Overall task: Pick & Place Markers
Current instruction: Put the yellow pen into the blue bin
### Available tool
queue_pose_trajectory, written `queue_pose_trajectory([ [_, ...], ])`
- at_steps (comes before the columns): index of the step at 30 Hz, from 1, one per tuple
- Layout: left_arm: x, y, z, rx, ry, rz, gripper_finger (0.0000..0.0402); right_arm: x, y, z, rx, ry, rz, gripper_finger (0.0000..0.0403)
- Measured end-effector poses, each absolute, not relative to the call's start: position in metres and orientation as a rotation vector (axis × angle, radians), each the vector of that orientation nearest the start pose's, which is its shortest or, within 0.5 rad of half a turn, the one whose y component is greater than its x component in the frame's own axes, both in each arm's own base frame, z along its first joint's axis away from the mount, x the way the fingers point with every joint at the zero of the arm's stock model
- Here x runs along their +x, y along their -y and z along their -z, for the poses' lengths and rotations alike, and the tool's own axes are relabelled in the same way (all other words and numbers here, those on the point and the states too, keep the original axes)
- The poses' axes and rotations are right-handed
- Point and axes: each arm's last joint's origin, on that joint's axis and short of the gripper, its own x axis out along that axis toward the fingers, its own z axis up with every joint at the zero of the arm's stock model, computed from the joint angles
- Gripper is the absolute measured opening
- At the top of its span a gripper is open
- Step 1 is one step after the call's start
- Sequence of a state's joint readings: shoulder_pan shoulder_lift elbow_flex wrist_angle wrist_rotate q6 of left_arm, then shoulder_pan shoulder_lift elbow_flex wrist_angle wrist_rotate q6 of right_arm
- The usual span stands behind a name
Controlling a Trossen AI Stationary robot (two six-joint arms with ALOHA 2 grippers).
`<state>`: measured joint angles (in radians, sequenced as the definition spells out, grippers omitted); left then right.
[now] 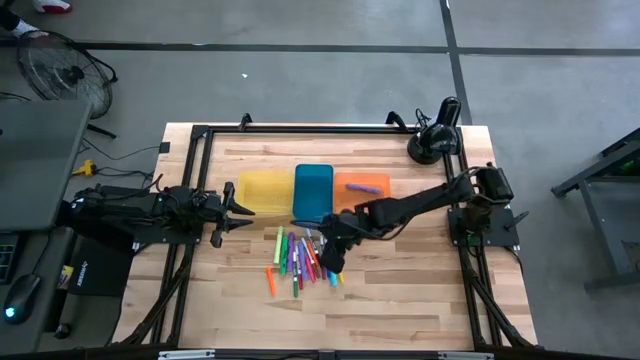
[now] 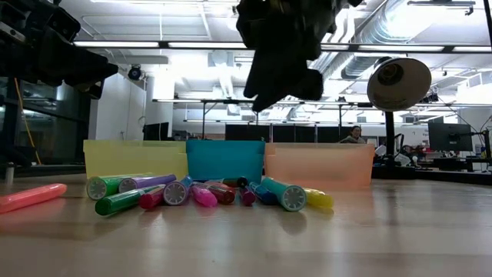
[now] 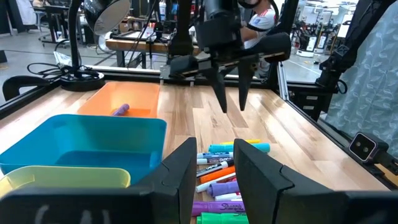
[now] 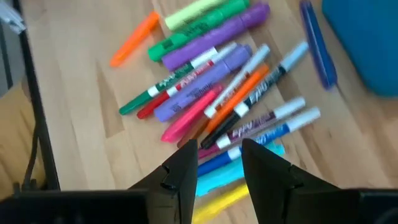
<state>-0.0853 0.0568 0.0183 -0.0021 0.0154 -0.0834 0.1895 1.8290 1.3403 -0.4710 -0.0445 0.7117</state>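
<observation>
Nearest the front edge of the pale wooden table (image 1: 400,290), the pile of short, thin felt markers in mixed colours (image 1: 300,262) lay loose on the wood, with one orange marker (image 1: 270,280) a little apart at about 8 o'clock of the heap. The right gripper (image 1: 330,262) hung over the pile's 3 o'clock edge, its two dark fingers (image 4: 186,168) spread apart, holding nothing and pointing down at the blue and cyan markers in the right wrist view. This looked like the approach to a pick: the next move would call for lowering onto one marker, fingers set across its barrel and clear of its close-packed neighbours, then closing.

Beyond the pile, at 12 o'clock, three rectangular plastic trays stood in a row. The yellow translucent tray (image 1: 262,190) and the blue tray (image 1: 313,190) showed nothing inside. The orange tray (image 1: 360,188) held one purple marker (image 1: 366,186), so most of the task seemed undone.

The left gripper (image 1: 240,208) waited at 9 o'clock of the trays, its fingers parted and empty.
</observation>
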Motion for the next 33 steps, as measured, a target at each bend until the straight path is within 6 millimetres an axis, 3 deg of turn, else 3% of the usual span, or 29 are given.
queue_pose_trajectory([
  [9, 0.1, 0.009, -0.165, -0.082, -0.045, 0.099, 0.0104, 0.368, -0.091, -0.212, 0.652, -1.06, 0.269, 0.0114],
  [19, 0.1, 0.009, -0.165, -0.082, -0.045, 0.099, 0.0104, 0.362, -0.095, -0.202, 0.698, -1.144, 0.349, 0.0114],
  [26, 0.1, 0.009, -0.165, -0.082, -0.045, 0.099, 0.0104, 0.369, -0.1, -0.195, 0.654, -1.153, 0.237, 0.0114],
  [33, 0.1, 0.009, -0.165, -0.082, -0.045, 0.099, 0.0104, 0.373, -0.108, -0.187, 0.778, -1.239, 0.08, 0.0114],
])
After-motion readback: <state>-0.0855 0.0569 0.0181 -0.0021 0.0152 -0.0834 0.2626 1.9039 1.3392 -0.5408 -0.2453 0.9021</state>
